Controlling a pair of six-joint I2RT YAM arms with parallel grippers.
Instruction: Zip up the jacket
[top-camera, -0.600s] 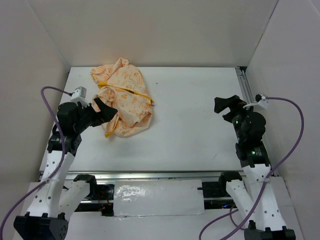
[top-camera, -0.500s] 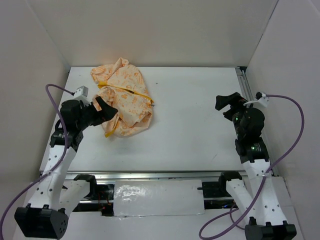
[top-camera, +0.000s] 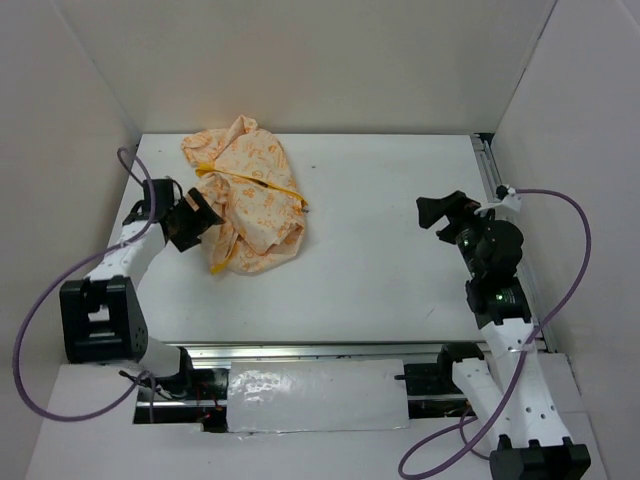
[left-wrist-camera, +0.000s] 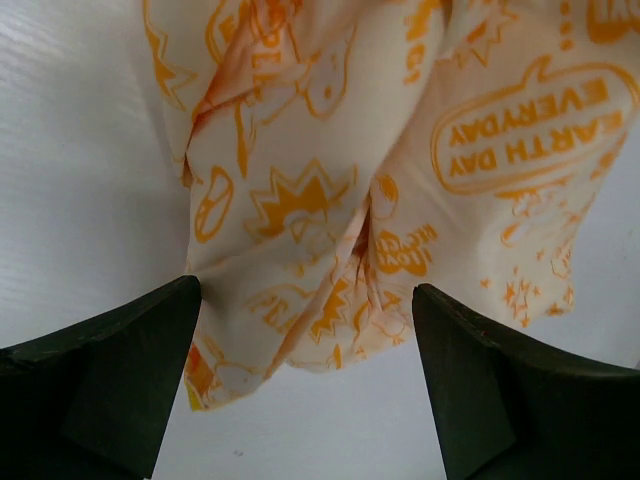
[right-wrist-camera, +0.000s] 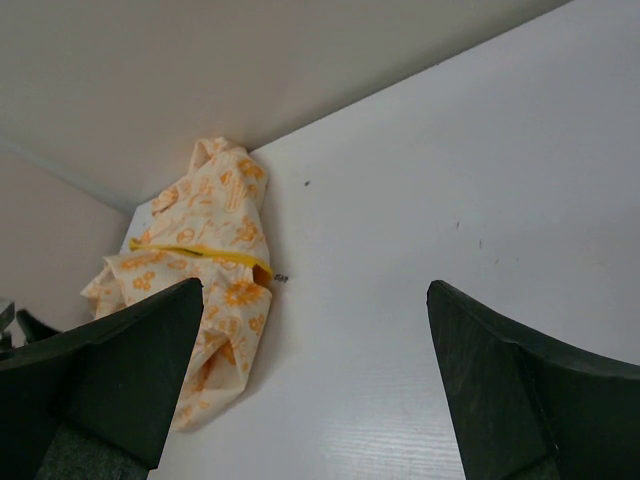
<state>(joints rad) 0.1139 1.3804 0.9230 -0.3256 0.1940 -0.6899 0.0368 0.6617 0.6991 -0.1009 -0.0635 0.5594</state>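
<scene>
The jacket (top-camera: 252, 200) lies crumpled at the back left of the white table, pale cream with orange print, and a yellow zipper strip (top-camera: 255, 182) runs across it. My left gripper (top-camera: 197, 217) is open, low at the jacket's left edge. In the left wrist view the printed fabric (left-wrist-camera: 330, 180) hangs between and beyond the open left gripper (left-wrist-camera: 305, 292); I cannot tell whether the fingers touch it. My right gripper (top-camera: 437, 210) is open at the right side, far from the jacket. Its wrist view shows the right gripper (right-wrist-camera: 315, 287) open and the jacket (right-wrist-camera: 215, 255) with its zipper strip (right-wrist-camera: 190, 249).
White walls close in the table (top-camera: 390, 270) on the left, back and right. A metal rail (top-camera: 486, 170) runs along the right edge and another (top-camera: 300, 351) along the front. A shiny sheet (top-camera: 315, 396) lies between the arm bases.
The left arm has dropped low and stretched out, its gripper coming down over the jacket's left edge. The right gripper has shifted a little to the left. The jacket has not moved.
</scene>
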